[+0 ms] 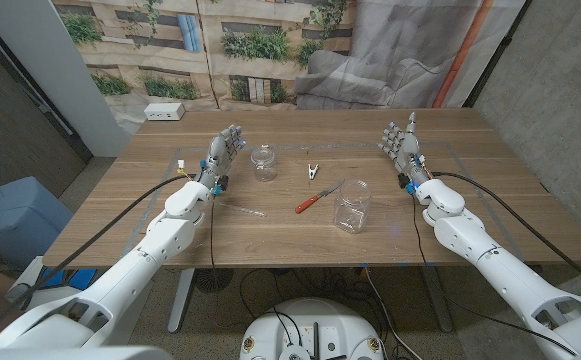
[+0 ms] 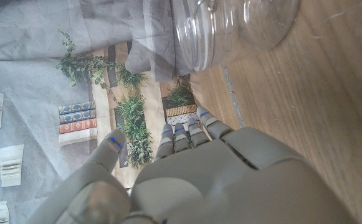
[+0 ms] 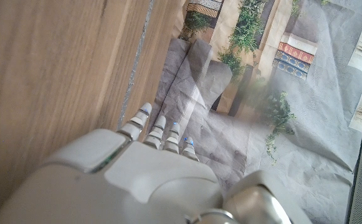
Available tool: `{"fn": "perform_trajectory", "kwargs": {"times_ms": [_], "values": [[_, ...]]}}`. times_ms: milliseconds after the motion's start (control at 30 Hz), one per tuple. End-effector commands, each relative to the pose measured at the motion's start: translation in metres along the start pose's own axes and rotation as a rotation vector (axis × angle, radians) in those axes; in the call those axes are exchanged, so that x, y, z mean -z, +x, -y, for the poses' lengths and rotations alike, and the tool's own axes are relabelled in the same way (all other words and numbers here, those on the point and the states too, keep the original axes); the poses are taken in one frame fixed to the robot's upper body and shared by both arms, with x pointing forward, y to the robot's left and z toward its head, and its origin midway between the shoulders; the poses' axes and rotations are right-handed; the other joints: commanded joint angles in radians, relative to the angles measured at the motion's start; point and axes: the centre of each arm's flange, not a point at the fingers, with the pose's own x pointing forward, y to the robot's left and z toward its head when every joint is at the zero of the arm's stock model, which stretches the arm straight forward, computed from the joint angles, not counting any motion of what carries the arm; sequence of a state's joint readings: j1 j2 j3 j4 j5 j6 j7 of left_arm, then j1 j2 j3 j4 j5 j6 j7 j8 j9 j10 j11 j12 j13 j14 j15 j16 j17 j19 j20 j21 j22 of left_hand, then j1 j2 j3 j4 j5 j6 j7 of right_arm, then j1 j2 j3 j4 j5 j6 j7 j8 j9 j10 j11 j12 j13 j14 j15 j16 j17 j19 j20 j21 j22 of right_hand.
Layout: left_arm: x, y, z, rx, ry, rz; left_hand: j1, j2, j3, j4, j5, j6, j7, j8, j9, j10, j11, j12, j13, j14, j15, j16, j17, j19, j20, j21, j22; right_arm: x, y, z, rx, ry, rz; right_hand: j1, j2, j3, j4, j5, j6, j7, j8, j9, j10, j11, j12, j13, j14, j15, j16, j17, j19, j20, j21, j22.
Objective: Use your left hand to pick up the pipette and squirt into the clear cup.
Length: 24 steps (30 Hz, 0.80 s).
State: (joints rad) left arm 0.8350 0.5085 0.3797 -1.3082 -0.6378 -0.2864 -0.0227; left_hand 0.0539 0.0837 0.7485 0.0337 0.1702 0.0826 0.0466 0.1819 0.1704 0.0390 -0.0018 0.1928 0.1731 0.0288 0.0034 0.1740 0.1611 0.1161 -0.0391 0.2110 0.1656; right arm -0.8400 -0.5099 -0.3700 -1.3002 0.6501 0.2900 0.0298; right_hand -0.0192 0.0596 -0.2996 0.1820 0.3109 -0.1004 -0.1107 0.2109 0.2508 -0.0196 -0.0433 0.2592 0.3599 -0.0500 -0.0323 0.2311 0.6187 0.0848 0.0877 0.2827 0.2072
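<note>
A thin clear pipette [image 1: 243, 208] lies on the wooden table [image 1: 300, 245], just in front of and right of my left hand [image 1: 224, 155]. That hand stands with its fingers stretched apart and holds nothing. A tall clear cup [image 1: 351, 205] stands right of centre. A smaller clear jar [image 1: 263, 162] stands right next to my left hand, and in the left wrist view this jar [image 2: 230, 28] is just beyond my left hand [image 2: 199, 180]. My right hand [image 1: 402, 146] stands with fingers up at the right, apart from the cup and holding nothing; its palm [image 3: 156, 180] is towards the right wrist camera.
A red-handled tool [image 1: 310, 203] lies between the pipette and the clear cup. A small metal clip [image 1: 313, 171] lies behind it. A white box [image 1: 164, 111] sits at the far left corner. A printed backdrop [image 1: 220, 45] hangs behind the table.
</note>
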Motion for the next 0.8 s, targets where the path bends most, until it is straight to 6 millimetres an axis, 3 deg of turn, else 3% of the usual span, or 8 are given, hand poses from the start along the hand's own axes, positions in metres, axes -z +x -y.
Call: {"fn": "perform_trajectory", "kwargs": {"times_ms": [33,800], "values": [[-0.01,0.001,0.005,-0.013,0.036,0.001,0.004,0.058,0.005,-0.003,0.007,0.009,-0.001,0.004,0.004,0.008,-0.001,0.005,0.003,0.008,-0.001,0.005,0.002,0.008,0.0,0.004,0.004,0.0,0.0,0.0,0.0,0.0,0.0,0.0,0.058,-0.006,0.001,0.005,0.002,-0.009,0.006,0.004,-0.002,-0.006,0.006,0.005,-0.007,-0.082,0.006,0.004,0.004,-0.001,0.007,0.005],[-0.043,-0.026,-0.021,0.032,0.204,0.027,0.013,0.054,0.001,-0.031,0.004,0.001,-0.01,-0.001,0.004,0.005,-0.006,0.001,0.003,0.005,-0.007,0.001,0.003,0.008,0.006,-0.003,0.004,0.0,0.0,0.0,0.0,0.0,0.0,0.0,0.058,-0.006,0.001,0.005,0.002,-0.009,0.006,0.004,0.001,-0.011,0.007,0.005,-0.008,-0.081,0.006,0.004,0.003,-0.001,0.006,0.005]]}}
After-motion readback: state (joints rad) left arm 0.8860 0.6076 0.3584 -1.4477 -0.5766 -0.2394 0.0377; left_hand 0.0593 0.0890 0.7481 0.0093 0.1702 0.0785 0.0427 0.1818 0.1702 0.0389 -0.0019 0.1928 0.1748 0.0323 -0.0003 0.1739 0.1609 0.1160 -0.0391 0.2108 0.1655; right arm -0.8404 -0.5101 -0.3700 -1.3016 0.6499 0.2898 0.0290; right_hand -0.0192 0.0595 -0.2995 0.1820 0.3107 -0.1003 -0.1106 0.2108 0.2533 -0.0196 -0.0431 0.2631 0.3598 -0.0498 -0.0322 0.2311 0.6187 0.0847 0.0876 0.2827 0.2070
